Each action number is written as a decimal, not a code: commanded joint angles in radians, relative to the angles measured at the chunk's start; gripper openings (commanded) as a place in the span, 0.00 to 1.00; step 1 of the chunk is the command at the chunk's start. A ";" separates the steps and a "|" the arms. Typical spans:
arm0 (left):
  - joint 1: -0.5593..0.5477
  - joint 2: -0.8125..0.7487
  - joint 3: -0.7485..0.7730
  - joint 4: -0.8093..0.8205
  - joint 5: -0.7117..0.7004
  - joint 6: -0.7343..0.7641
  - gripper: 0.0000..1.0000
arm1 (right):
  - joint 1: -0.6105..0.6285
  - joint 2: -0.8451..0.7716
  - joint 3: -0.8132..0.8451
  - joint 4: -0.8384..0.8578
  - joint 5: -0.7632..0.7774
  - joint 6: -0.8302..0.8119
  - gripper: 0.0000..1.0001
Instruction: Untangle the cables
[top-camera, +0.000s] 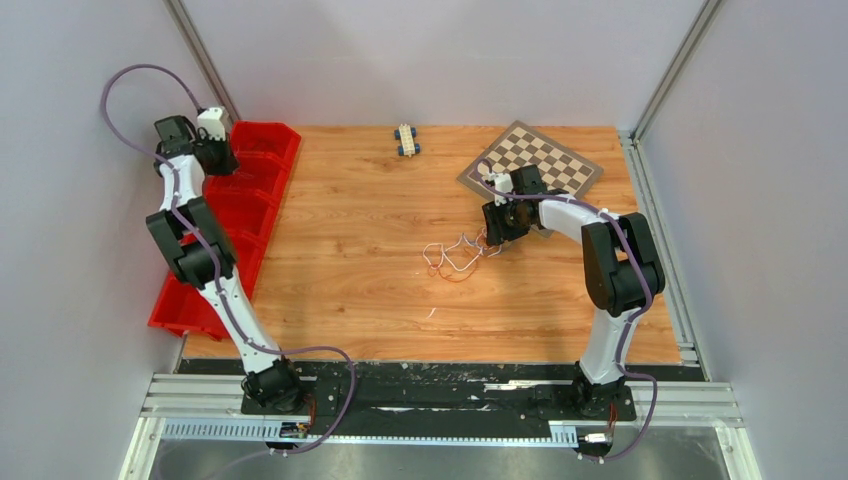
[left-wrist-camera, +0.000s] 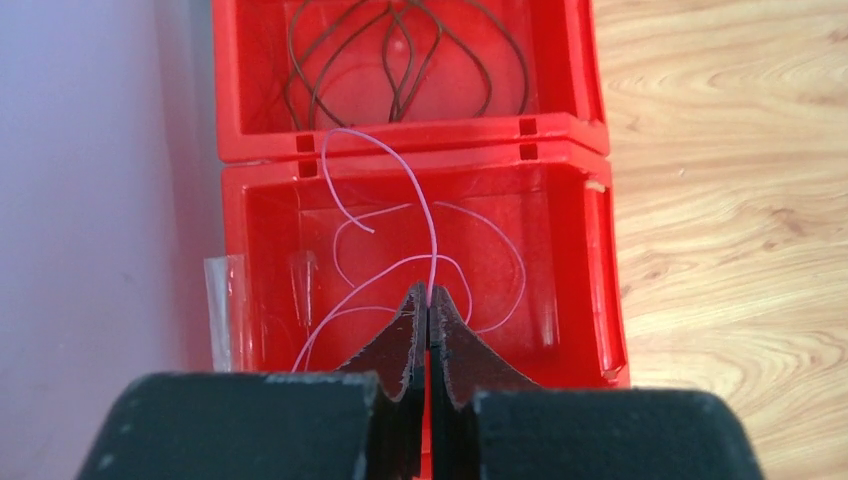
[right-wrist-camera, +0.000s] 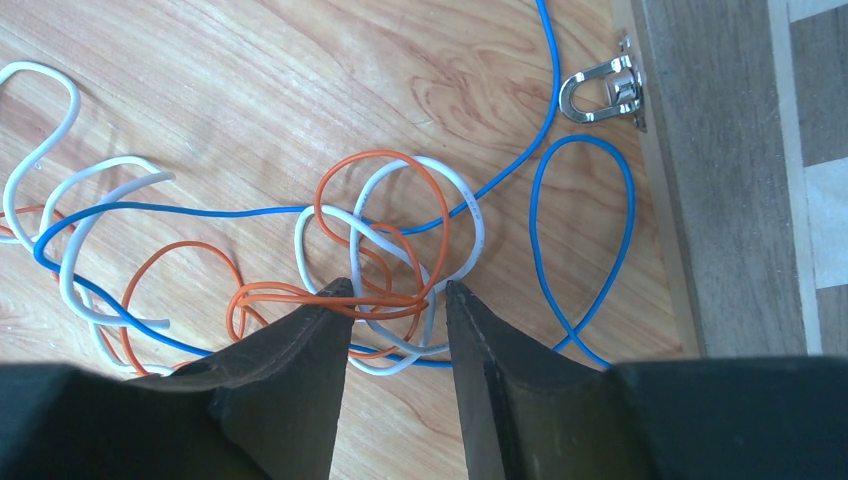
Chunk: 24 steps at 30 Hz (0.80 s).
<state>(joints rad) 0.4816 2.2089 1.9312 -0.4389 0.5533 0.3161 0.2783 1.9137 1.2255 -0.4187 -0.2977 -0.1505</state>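
Observation:
The cables lie as a small knot of white, orange and blue wires on the wooden table. In the right wrist view the knot sits at my fingertips. My right gripper is open, its jaws on either side of the orange and white loops and low over the table; it also shows in the top view. My left gripper is shut on a thin pink wire that hangs into a red bin compartment. In the top view this gripper is over the bins at the far left.
A row of red bins runs along the left table edge; one compartment holds dark brown wires. A chessboard with a metal clasp lies just right of the knot. A small toy block sits at the back, and a white scrap lies nearer.

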 joint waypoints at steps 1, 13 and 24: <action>-0.026 0.051 0.073 -0.124 -0.078 0.079 0.00 | 0.006 0.079 -0.027 -0.037 0.032 -0.001 0.44; -0.060 0.103 0.192 -0.289 -0.180 0.147 0.38 | 0.004 0.071 -0.032 -0.038 0.026 -0.009 0.44; -0.061 -0.042 0.228 -0.335 -0.144 0.064 0.79 | -0.013 0.048 -0.034 -0.037 0.001 -0.016 0.43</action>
<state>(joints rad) 0.4217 2.3066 2.0808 -0.7391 0.3779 0.4152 0.2722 1.9141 1.2255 -0.4187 -0.3111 -0.1513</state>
